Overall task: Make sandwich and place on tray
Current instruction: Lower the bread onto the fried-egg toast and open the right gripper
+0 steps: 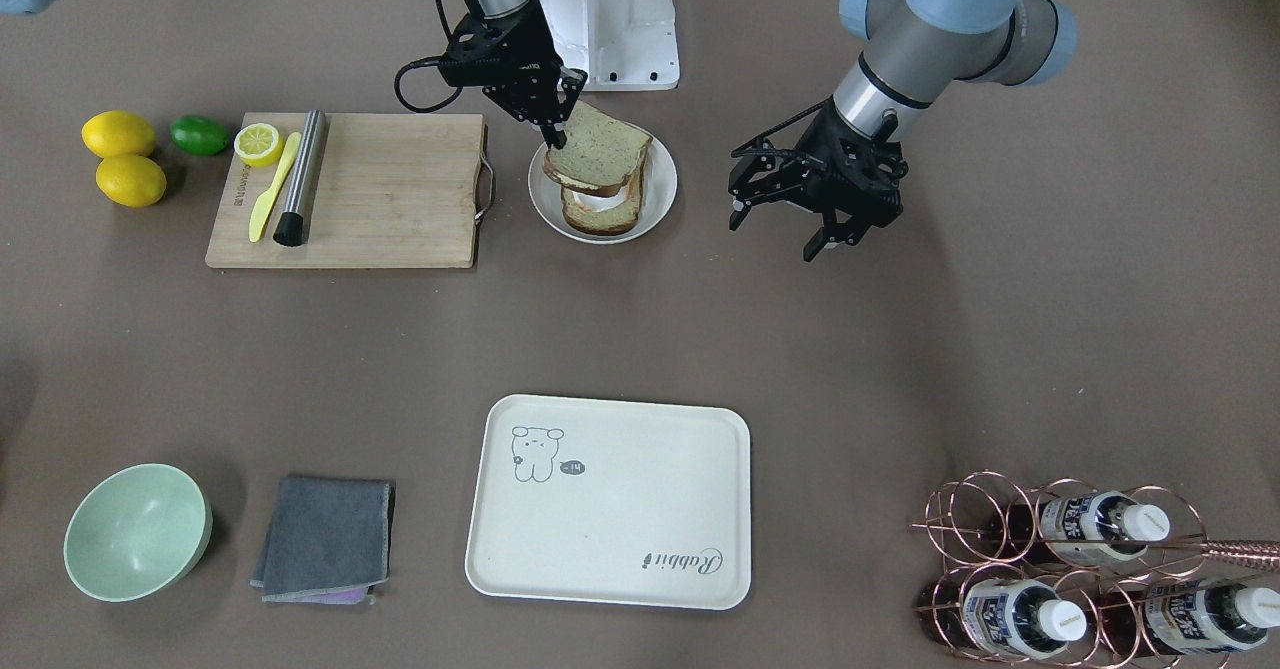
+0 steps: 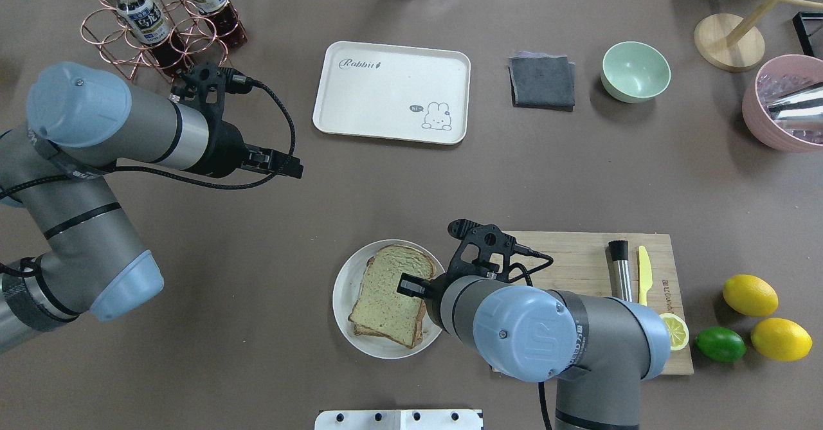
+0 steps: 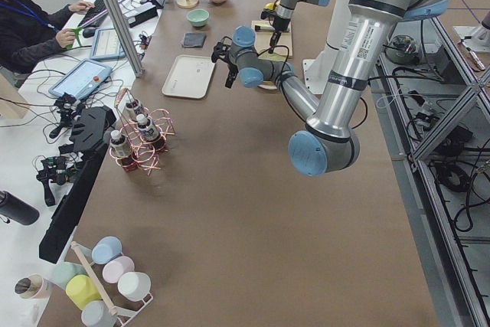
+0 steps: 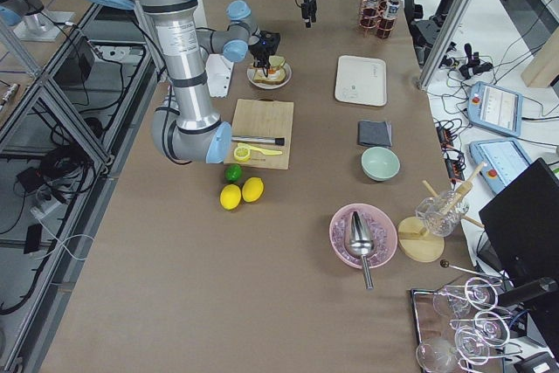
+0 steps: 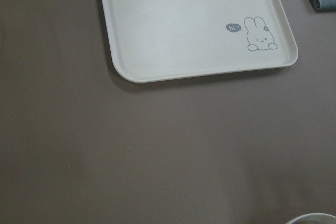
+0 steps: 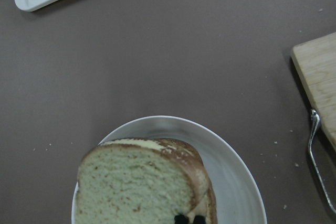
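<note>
The sandwich (image 1: 598, 149) lies on a round white plate (image 1: 655, 199): two brown-crusted slices with white egg (image 1: 606, 202) between them. The top slice (image 2: 393, 286) is tilted, its robot-side edge raised. My right gripper (image 1: 556, 129) is shut on that raised edge; it also shows in the overhead view (image 2: 407, 285). The right wrist view shows the slice (image 6: 136, 182) close up on the plate (image 6: 231, 163). My left gripper (image 1: 777, 232) is open and empty above bare table beside the plate. The cream tray (image 1: 610, 499) lies empty across the table; it also shows in the left wrist view (image 5: 189, 30).
A wooden cutting board (image 1: 390, 189) beside the plate carries a yellow knife (image 1: 272, 187), a metal rod (image 1: 300, 177) and a lemon half (image 1: 259, 143). Lemons (image 1: 120, 134) and a lime (image 1: 199, 135) lie beyond it. A green bowl (image 1: 137, 531), grey cloth (image 1: 325, 537) and bottle rack (image 1: 1080, 569) flank the tray.
</note>
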{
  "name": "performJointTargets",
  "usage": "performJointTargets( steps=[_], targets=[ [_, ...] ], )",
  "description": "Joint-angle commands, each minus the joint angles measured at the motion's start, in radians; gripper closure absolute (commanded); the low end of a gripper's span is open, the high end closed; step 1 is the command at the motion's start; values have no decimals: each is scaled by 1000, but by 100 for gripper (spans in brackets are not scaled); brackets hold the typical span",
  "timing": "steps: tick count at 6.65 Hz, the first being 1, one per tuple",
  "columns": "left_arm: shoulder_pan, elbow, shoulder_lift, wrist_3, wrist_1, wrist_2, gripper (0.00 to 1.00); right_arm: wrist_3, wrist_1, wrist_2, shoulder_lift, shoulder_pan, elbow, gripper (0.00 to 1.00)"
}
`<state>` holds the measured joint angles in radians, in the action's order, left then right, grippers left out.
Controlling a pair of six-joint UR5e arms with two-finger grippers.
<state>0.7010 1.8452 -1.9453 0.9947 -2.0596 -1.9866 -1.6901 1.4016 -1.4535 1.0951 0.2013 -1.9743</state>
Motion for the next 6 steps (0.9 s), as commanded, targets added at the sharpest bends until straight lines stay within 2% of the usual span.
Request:
performJointTargets(
  steps=[1, 2, 3, 6],
  targets=[
    [0, 0, -3, 12, -1, 3, 3, 134, -9, -4, -8, 7, 12, 100],
    [0, 0, -3, 12, -1, 3, 3, 168, -41, -4, -8, 7, 47, 100],
    [0, -1, -3, 12, 1, 3, 3, 170, -126, -4, 2, 7, 87, 100],
    [-14, -1, -7, 24, 1, 5, 3, 170, -151, -5, 3, 7, 112, 100]
  ],
)
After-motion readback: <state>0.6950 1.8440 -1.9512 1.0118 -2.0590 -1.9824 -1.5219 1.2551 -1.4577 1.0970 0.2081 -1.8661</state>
